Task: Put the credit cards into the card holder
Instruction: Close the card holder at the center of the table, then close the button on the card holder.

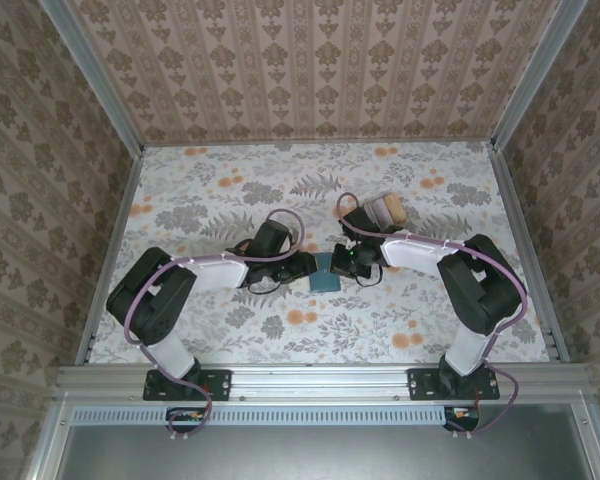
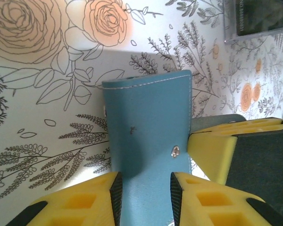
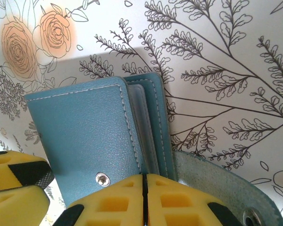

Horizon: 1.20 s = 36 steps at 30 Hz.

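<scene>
At the middle of the flowered surface (image 1: 210,200), between the two arms, the teal card holder (image 2: 146,117) lies flat, folded nearly shut, its snap stud showing. The left gripper (image 2: 144,197) holds its jaws apart, one on either side of the holder's near end, with no clear grip on it. The right gripper (image 3: 142,197) has its jaws pressed together at the holder's open edge, seemingly pinching it beside the loose strap. The holder looks light, thin and floppy, with a fairly grippy leather-like skin. It would likely sag if lifted by a corner. Better to take the cover leaf near its free edge while the spine is pinned down, keeping off the stud.
</scene>
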Tool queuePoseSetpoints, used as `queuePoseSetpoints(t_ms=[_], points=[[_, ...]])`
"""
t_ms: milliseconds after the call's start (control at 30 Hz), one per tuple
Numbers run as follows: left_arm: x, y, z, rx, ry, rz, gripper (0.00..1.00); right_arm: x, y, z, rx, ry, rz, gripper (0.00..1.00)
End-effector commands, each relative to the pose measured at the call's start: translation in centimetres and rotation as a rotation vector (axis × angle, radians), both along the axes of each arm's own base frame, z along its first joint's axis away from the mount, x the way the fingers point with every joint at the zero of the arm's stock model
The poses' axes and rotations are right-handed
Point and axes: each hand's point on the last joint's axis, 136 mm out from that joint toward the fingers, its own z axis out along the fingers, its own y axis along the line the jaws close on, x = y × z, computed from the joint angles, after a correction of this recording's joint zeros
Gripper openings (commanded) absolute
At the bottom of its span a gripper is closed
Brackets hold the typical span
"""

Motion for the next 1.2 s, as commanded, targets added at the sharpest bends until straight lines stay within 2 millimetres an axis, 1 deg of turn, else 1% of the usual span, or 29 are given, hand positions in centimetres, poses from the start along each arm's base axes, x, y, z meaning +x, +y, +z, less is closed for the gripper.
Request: queuePoseSetpoints(t_ms=[0, 200, 367, 433, 500, 533, 600, 667, 700, 733, 800, 933, 1033, 1167], points=[[0.1, -0.2, -0.8, 0.026, 0.018, -0.024, 0.34, -2.0, -1.9, -3.2, -0.108, 0.092, -0.014, 0.10], [0.2, -0.5, -1.8, 0.032, 0.030, -0.025, 0.28, -1.5, -1.3, -2.0, -0.076, 0.065, -0.005, 0.12], [0.3, -1.0, -2.1, 0.023, 0.037, -0.034, 0.24, -1.1, -0.7, -0.8, -0.048, 0.045, 0.002, 0.13], [0.3, -1.1, -2.3, 0.024, 0.041, -0.036, 0.24, -0.9, -0.4, 0.1, -0.028, 0.025, 0.011, 0.15], [0.2, -1.1, -2.4, 0.026, 0.043, -0.041, 0.24, -0.6, -0.4, 1.5, -0.025, -0.009, 0.015, 0.17], [0.1, -1.1, -2.5, 0.027, 0.043, -0.042, 0.23, -0.4, -0.6, 2.2, -0.033, -0.030, 0.017, 0.19], [0.1, -1.1, -2.5, 0.028, 0.045, -0.042, 0.23, 0.0, -1.8, 3.9, -0.083, -0.075, 0.012, 0.23], [0.0, -1.0, -2.7, 0.030, 0.046, -0.039, 0.23, 0.3, -3.3, 4.7, -0.154, -0.103, -0.001, 0.29], [0.0, -1.0, -2.6, 0.029, 0.046, -0.040, 0.23, 0.4, -4.2, 4.8, -0.195, -0.106, -0.011, 0.31], [0.0, -1.0, -2.6, 0.028, 0.045, -0.039, 0.23, 0.1, -5.0, 4.6, -0.228, -0.086, -0.013, 0.31], [0.0, -1.1, -2.5, 0.025, 0.042, -0.040, 0.23, 0.1, -5.9, 4.4, -0.262, -0.069, -0.020, 0.33], [0.1, -1.2, -2.4, 0.022, 0.041, -0.041, 0.23, 0.1, -5.9, 4.0, -0.270, -0.054, -0.014, 0.33], [0.1, -1.3, -2.4, 0.018, 0.040, -0.045, 0.23, -0.1, -6.2, 3.4, -0.273, -0.028, -0.012, 0.34], [0.1, -1.3, -2.4, 0.020, 0.044, -0.046, 0.23, -0.5, -6.3, 2.9, -0.269, -0.011, -0.019, 0.29]])
